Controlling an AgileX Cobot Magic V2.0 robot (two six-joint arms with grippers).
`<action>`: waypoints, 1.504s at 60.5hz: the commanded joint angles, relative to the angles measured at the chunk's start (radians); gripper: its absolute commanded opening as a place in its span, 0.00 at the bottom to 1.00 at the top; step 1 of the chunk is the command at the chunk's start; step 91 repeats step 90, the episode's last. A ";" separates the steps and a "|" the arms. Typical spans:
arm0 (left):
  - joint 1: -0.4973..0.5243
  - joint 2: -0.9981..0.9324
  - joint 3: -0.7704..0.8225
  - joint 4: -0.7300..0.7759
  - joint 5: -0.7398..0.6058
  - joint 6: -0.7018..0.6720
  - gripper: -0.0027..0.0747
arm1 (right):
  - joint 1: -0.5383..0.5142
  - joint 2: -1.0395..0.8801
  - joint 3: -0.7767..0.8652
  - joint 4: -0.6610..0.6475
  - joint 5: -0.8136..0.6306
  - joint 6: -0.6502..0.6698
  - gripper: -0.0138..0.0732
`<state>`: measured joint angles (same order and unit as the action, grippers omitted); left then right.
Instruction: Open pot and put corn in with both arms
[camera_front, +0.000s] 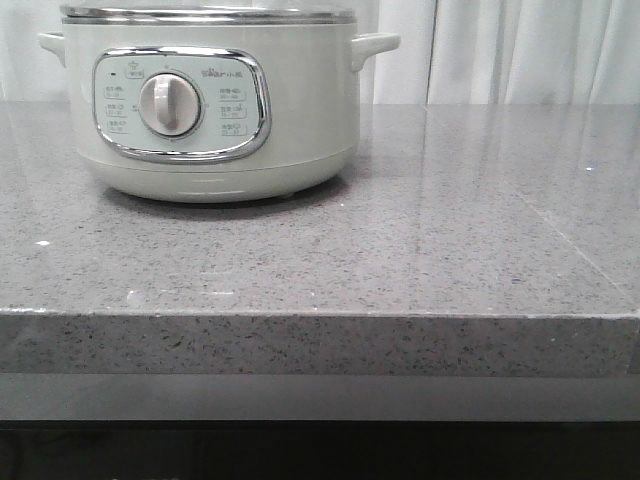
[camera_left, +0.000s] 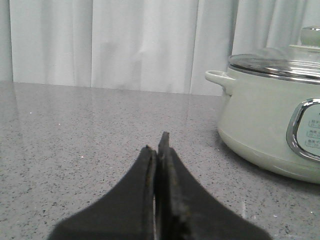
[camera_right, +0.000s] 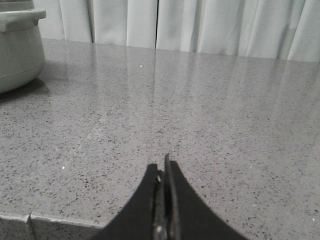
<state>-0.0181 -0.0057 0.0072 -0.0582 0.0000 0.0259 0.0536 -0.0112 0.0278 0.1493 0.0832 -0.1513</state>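
Note:
The pale cream-green pot (camera_front: 210, 100) stands at the back left of the grey speckled counter, its dial (camera_front: 168, 104) facing me and a glass lid (camera_left: 275, 65) with a pale knob (camera_left: 311, 35) on it. The pot also shows in the left wrist view (camera_left: 260, 125) and, at the edge, in the right wrist view (camera_right: 17, 47). My left gripper (camera_left: 157, 142) is shut and empty, low over the counter to the left of the pot. My right gripper (camera_right: 162, 167) is shut and empty near the counter's front edge, right of the pot. No corn is in view. Neither gripper shows in the front view.
The grey stone counter (camera_front: 420, 250) stretches right of the pot, with its front edge (camera_front: 320, 318) near me. White curtains (camera_front: 520, 50) hang behind the counter.

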 joint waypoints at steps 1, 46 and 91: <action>0.000 -0.015 0.012 -0.007 -0.082 -0.002 0.01 | -0.007 -0.020 -0.011 0.003 -0.072 -0.003 0.08; 0.000 -0.015 0.012 -0.007 -0.082 -0.002 0.01 | -0.007 -0.021 -0.011 -0.105 -0.191 0.174 0.08; 0.000 -0.015 0.012 -0.007 -0.082 -0.002 0.01 | -0.007 -0.020 -0.011 -0.105 -0.191 0.174 0.08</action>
